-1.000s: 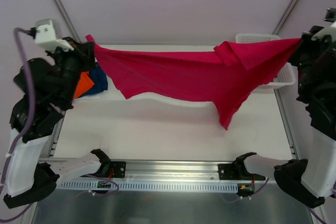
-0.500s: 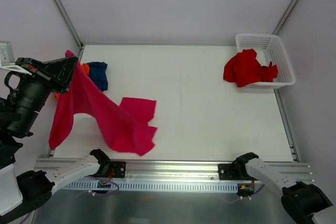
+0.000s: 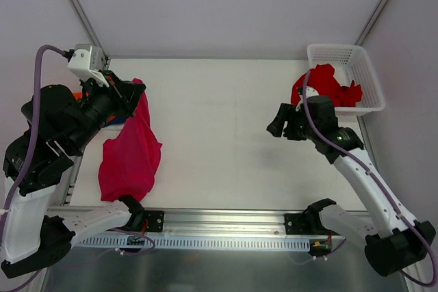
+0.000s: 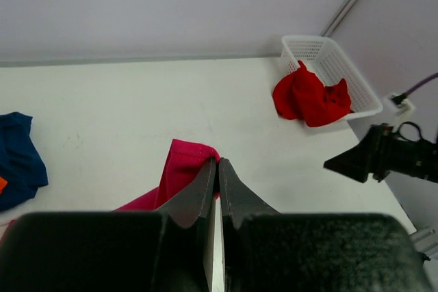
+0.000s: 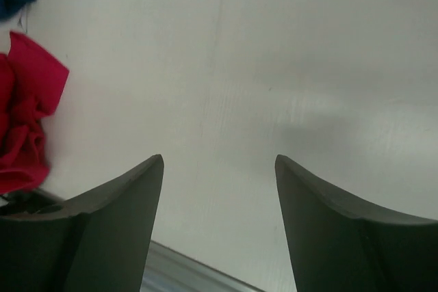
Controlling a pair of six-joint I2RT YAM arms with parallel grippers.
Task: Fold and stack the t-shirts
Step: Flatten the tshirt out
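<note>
Across the white table (image 3: 260, 169), no more taut span: pulled wide in the air between both arms a second ago, dropped at the right end half a second later, and now down to a bunched magenta-pink t-shirt (image 3: 130, 158) dangling from the left side only, lower end slumped on the tabletop near the left front corner. By the look of it a collapsed spread rather than a fold laid flat (no smooth panel anywhere yet), so probably in need of a fresh grab at a free corner before any folding. Off at the far right, in the white mesh basket (image 3: 359, 56), the bright red t-shirt (image 3: 318, 90), spilling over the rim and not yet handled. At the far left edge, behind the hanging cloth, the navy blue t-shirt (image 4: 17, 158) with a sliver of the orange t-shirt (image 4: 3, 184) beside it, whether folded or merely heaped impossible to tell. Clamped tight on an upper fold of the magenta-pink cloth, the left gripper (image 4: 217, 163), fingers pressed together with only fabric between. Sprung wide within the last second from nearly closed, the right gripper (image 5: 219, 158), poised over bare tabletop right of centre, near the basket, grasping nothing and touching nothing.
</note>
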